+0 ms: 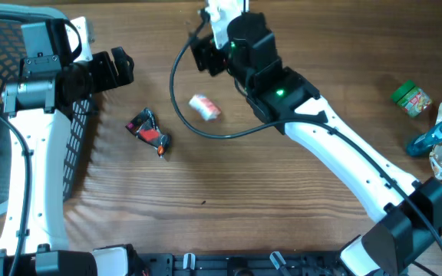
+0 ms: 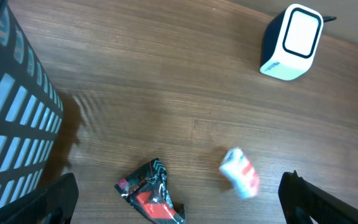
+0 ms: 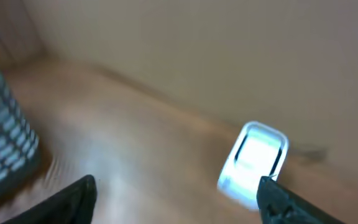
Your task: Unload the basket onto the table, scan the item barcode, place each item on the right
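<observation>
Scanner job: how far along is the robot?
Hard to call anything done. A white packet and a black wrapper lie loose on the table. Nothing is in hand: both the left gripper and right gripper are open and empty, the right facing the scanner. A jar and bottle wait at the right.

My right wrist view is smeared: the scanner point(image 3: 253, 163) ahead of the right gripper point(image 3: 176, 186) is a white blur. Overhead, that gripper hides most of it. The white packet point(image 2: 240, 173) ahead of the left gripper point(image 2: 178, 186) is too blurred to read.
</observation>
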Robot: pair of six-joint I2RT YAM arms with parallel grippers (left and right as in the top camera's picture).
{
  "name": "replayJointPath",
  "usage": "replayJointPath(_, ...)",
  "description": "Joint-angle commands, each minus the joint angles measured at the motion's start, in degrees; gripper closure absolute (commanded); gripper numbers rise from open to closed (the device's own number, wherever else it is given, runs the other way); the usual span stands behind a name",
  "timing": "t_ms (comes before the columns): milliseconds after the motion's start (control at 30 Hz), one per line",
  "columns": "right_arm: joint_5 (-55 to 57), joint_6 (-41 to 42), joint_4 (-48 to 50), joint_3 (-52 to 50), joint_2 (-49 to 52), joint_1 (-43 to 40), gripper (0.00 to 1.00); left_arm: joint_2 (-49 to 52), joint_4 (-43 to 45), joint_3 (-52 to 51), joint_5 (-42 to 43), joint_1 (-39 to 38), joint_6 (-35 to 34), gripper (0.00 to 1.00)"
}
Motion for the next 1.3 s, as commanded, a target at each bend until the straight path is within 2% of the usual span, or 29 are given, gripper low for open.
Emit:
replayJointPath(0,-3.7,14.3,-9.1,0.2,0.3,0.2,0.03,-0.9,0.0,0.6,-0.3,-0.2,1.3,0.00)
replayJointPath(167,-8.3,28.5,-18.2,0.2,3.5,0.1,0.00,-0.9,0.0,0.6,-0.3,-0.2,1.3,0.00)
replayJointPath(333,-14.5,35.0,-22.5,0.2,4.6,-0.6,0.00,-0.9,0.0,0.6,-0.3,-0.2,1.3,0.00)
replayJointPath(467,-17.3,46.4,-32.8,1.6,6.7,-2.9,0.00,-0.9,0.0,0.6,-0.3,-0.2,1.3,0.00)
replayJointPath(567,-20.2,46.7,-31.3,1.6,6.9,-3.0,0.00,-0.9,0.0,0.6,-0.3,-0.2,1.3,0.00)
replayJointPath(667,-23.5,46.2,-34.1,1.5,6.9,-2.8,0.00,-0.9,0.0,0.6,-0.3,-0.2,1.3,0.00)
replayJointPath(733,-22.3,51.9,-32.4,1.2,7.2,-2.9,0.00,-0.9,0.0,0.6,-0.3,-0.2,1.3,0.00)
replayJointPath(867,-29.3,55.5,-30.1,2.7,9.3,-2.1,0.00,-0.9,0.0,0.6,-0.3,-0.2,1.3,0.00)
replayJointPath(1033,-28.7,57.9,-37.1,16.2,22.3,0.2,0.01,-0.9,0.0,0.6,-0.3,-0.2,1.3,0.00)
replayJointPath(1100,-26.0,60.4,-44.2,23.8,27.6,0.5,0.07,-0.9,0.0,0.6,-0.3,-0.2,1.3,0.00)
replayJointPath(1167,-20.4,68.0,-53.8,31.0,31.3,1.0,0.11,-0.9,0.0,0.6,-0.3,-0.2,1.3,0.00)
replayJointPath(1267,-17.8,73.4,-56.2,32.9,31.8,1.5,0.01,-0.9,0.0,0.6,-0.3,-0.3,1.3,0.00)
